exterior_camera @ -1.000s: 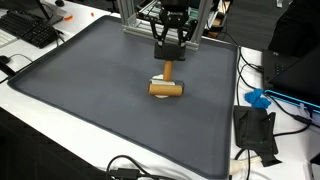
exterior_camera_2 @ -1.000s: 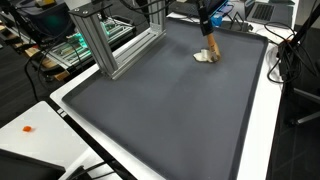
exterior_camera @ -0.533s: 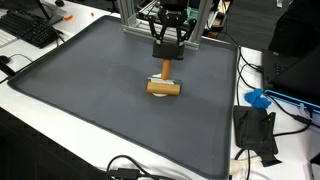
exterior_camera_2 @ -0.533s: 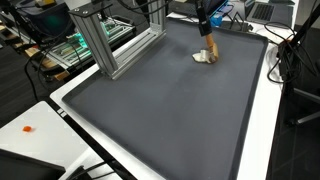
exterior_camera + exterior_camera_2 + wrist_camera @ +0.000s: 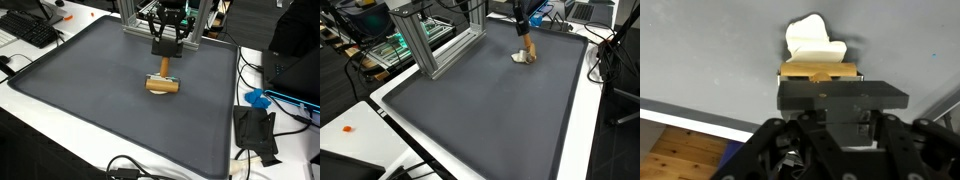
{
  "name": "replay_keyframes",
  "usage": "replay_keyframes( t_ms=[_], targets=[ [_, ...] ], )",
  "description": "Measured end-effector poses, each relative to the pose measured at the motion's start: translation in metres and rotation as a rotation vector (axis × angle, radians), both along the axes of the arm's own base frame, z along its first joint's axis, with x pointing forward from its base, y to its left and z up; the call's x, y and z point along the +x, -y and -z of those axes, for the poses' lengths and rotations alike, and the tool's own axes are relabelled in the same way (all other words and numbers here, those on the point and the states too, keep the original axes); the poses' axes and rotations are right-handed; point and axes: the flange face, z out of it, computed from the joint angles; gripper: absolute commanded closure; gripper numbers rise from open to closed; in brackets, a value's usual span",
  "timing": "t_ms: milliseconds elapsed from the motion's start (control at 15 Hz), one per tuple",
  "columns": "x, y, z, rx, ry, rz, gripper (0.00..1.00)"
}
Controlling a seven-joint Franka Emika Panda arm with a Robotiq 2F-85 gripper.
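Note:
A wooden mallet-like piece with a short handle stands on a dark grey mat, on a small white scrap. My gripper hangs straight over it, with its fingers shut on the top of the handle. In the other exterior view the gripper and wooden piece are at the mat's far end. In the wrist view the wooden bar lies across the fingertips, with the white scrap beyond it.
An aluminium frame stands at the mat's edge behind the gripper. A keyboard lies on the white table. A blue object, a black item and cables lie beside the mat. A small orange item lies on the table.
The fingers have stayed closed on the handle. The wooden piece has shifted slightly sideways and tilted a little upward.

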Motion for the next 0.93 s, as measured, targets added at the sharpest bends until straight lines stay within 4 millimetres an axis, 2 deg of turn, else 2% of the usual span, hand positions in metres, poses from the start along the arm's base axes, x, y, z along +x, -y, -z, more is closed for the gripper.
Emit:
replay_keyframes(
  t_ms=[333,933],
  targets=[
    [-0.009,0.006,-0.002,0.000,-0.014,0.033,0.77],
    [-0.037,0.019,-0.003,-0.002,-0.037,0.089,0.77]
  ],
)
